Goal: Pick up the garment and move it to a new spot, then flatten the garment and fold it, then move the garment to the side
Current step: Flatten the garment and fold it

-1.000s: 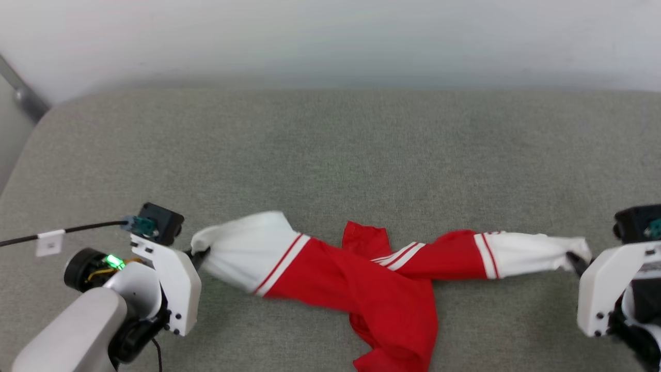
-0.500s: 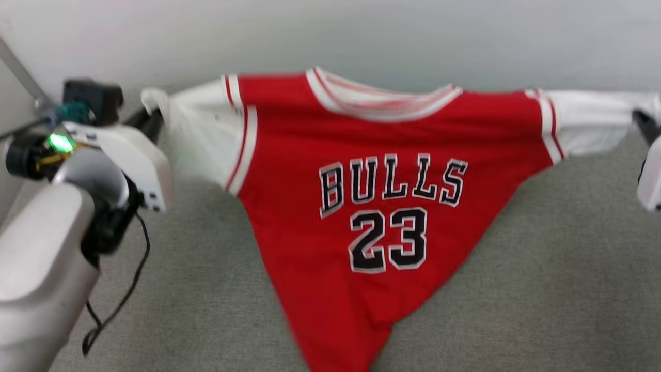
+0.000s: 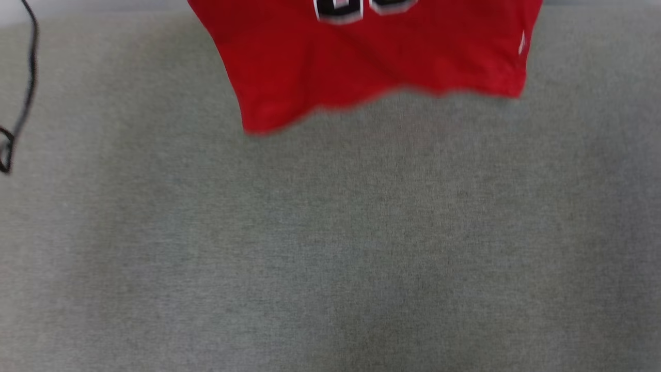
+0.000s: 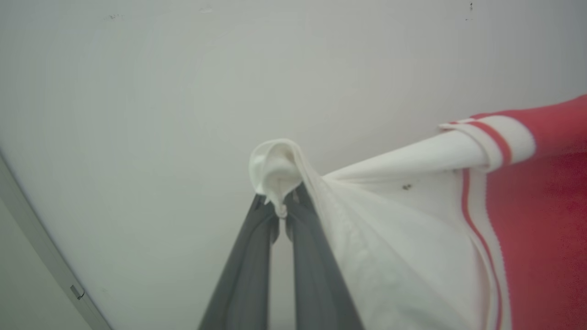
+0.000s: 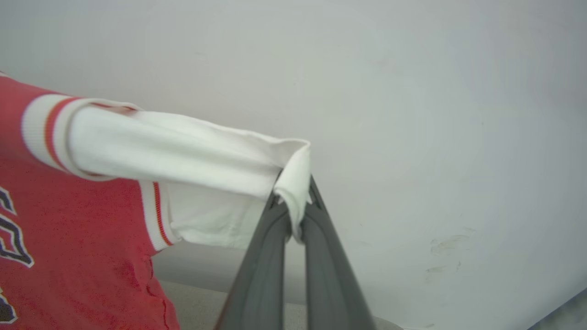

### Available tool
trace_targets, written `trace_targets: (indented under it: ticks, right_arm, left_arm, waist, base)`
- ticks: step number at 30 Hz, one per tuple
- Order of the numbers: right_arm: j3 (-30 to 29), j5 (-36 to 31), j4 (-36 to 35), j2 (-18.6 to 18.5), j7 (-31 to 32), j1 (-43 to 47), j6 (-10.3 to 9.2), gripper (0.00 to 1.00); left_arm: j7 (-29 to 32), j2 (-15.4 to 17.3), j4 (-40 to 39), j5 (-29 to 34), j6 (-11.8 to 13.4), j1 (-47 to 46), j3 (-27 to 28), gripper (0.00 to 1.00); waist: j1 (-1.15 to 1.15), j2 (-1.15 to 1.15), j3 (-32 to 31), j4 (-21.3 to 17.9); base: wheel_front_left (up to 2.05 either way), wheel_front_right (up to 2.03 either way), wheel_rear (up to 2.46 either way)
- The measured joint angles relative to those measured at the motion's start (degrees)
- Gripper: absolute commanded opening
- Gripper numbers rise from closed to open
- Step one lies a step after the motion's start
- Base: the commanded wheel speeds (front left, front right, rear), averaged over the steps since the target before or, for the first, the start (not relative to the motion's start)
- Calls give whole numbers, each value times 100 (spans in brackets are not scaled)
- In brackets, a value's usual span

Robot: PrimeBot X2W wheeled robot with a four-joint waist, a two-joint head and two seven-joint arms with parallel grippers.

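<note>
Setting: reads as a robotics test room or lab bay rather than a lived-in home; not certain.

Basis:
- Work surface (image 3: 330, 248) is a broad, flat pad covered in plain grey woven cloth, uniform across the head view.
- Wall (image 4: 137, 91) behind it is plain off-white paint, matte, evenly lit.
- Scuff marks (image 5: 447, 245) and small dark specks (image 4: 471, 5) sit on the paint.
- Grey metal strip (image 4: 41, 256) runs diagonally through the lower left corner of the left wrist view; frame rail or trim, cannot tell which.
- Loose black cable (image 3: 28, 77) hangs at the left edge of the head view, seen against the pad.
</note>
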Motion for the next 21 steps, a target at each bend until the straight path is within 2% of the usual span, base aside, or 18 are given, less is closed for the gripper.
trace_targets:
  ticks: [10,15,21]
  right_arm:
    - [246,-438,633,226,-737,-1858,-1,0]
    - [537,-430,1113,388,-1087,-2223,-1,0]
    - [760,-327,1882,589,-1537,-2340,-1,0]
  left_arm:
    - [-480,92,483,121,-152,-1598,292,0]
    - [-682,118,918,111,-290,-1894,343,0]
    - [-957,-58,1583,23,-546,-1936,293,0]
  waist:
    - [0,0,1150,-258]
    - [0,0,1687,-399]
    - [0,0,2137,-512]
  base:
    - [0,0,0]
    - [0,0,0]
    - [0,0,0]
